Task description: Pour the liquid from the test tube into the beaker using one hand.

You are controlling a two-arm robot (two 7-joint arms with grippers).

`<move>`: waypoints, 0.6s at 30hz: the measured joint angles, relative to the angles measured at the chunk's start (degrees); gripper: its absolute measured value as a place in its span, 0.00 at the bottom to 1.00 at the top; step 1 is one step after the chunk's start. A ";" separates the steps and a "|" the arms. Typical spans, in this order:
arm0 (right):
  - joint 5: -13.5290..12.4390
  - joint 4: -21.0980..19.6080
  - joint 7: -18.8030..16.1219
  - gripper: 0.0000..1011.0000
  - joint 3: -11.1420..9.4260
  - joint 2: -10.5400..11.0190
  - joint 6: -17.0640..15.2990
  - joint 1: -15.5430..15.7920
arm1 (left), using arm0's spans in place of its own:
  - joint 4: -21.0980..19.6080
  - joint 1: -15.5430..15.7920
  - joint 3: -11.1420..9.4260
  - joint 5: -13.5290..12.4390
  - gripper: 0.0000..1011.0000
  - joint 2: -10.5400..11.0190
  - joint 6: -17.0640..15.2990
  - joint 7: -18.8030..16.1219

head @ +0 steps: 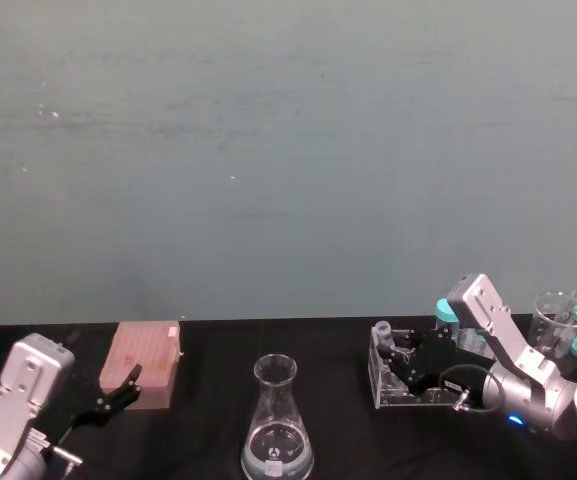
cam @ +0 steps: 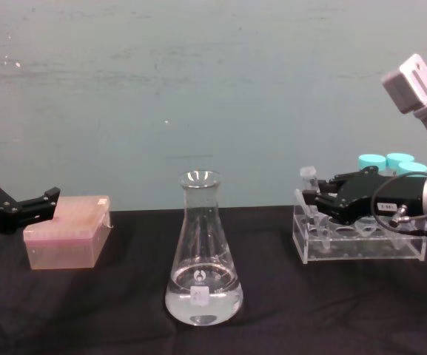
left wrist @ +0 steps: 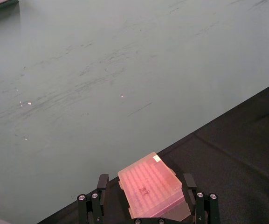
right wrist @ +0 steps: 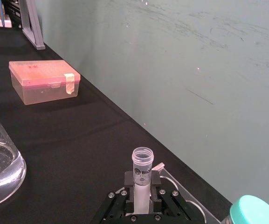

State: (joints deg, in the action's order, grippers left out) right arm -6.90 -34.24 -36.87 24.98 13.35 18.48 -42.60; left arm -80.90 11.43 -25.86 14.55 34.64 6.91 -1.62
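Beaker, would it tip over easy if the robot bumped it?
Probably not easily: the beaker has a wide base, and liquid sits low inside. It looks like glass, so likely slippery and breakable. A knock at its narrow neck would tip it soonest.

Dim, even light leaves soft glints on the beaker [cam: 203, 255] and hardly any shadows.

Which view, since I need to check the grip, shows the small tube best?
The right wrist view: the tube stands close up, upright, clamped in the right hand. Head and chest views show it small at the rack's left end. The left hand sits by a pink box.
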 joint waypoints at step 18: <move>-1.18 -2.05 -0.91 0.20 -0.86 0.45 -1.32 0.77 | 0.00 0.00 0.00 0.00 0.99 0.00 0.00 0.00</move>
State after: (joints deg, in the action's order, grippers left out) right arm -8.08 -36.29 -37.78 24.12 13.80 17.16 -41.83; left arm -80.90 11.43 -25.86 14.55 34.65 6.91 -1.62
